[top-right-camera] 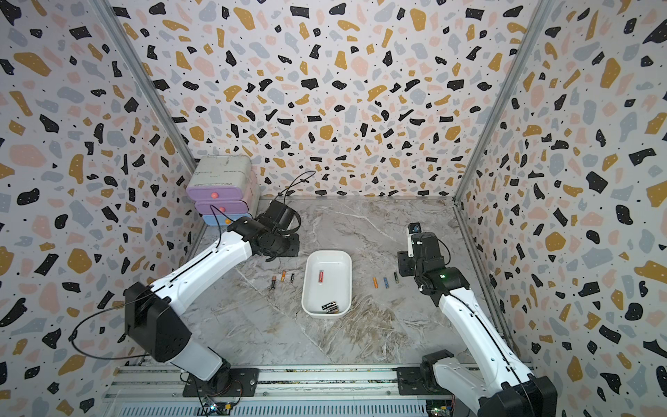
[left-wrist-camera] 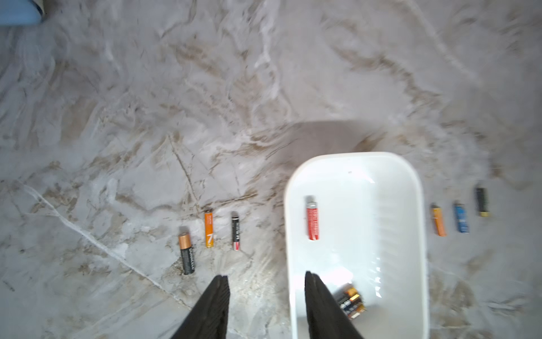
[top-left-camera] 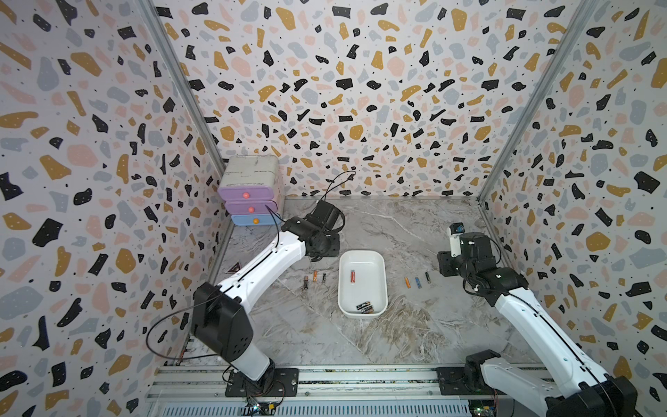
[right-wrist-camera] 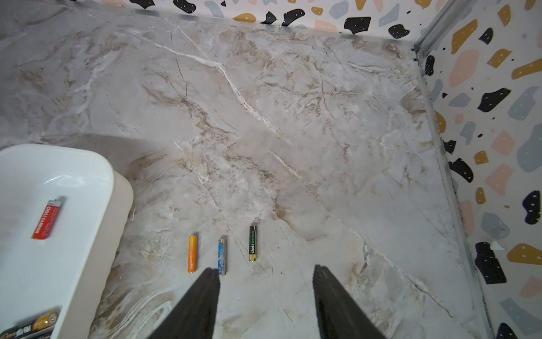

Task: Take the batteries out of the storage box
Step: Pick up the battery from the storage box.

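Where the storage box (top-left-camera: 369, 290) (top-right-camera: 334, 289) sits: this shallow white plastic tub with rounded corners stands mid-way across the grey marbled table surface (top-left-camera: 415, 224), its long sides running from near edge to far edge.
Red battery (right-wrist-camera: 48, 218) (top-left-camera: 352, 276): a slim red cylinder with a silver end, alone on the box floor toward its far wall; white print reads "deli CARBON".
Black cluster (top-left-camera: 364, 307) (left-wrist-camera: 350, 299): a few black cells with gold ends, packed against the box's near wall; print cut off or blurred.
Left row: three cells lie side by side on the surface left of the box. They are a black copper-topped battery (left-wrist-camera: 186, 254) marked "DURACELL", an orange battery (left-wrist-camera: 208, 229) with a white mark, and a black red-ended battery (left-wrist-camera: 235, 233) whose letters are unreadable.
Right row: three more lie right of the box. They are an orange cell (right-wrist-camera: 192, 254), a blue cell (right-wrist-camera: 222, 257) and a black gold-ended cell (right-wrist-camera: 253, 243) with green letters resembling "neo".
Left gripper (left-wrist-camera: 265, 275): released, fingers spread, nothing between them.
Right gripper (right-wrist-camera: 266, 268): released, fingers wide apart, empty.
Drawer unit (top-left-camera: 249, 187): a white cabinet with purple and blue drawers, in the far left corner.
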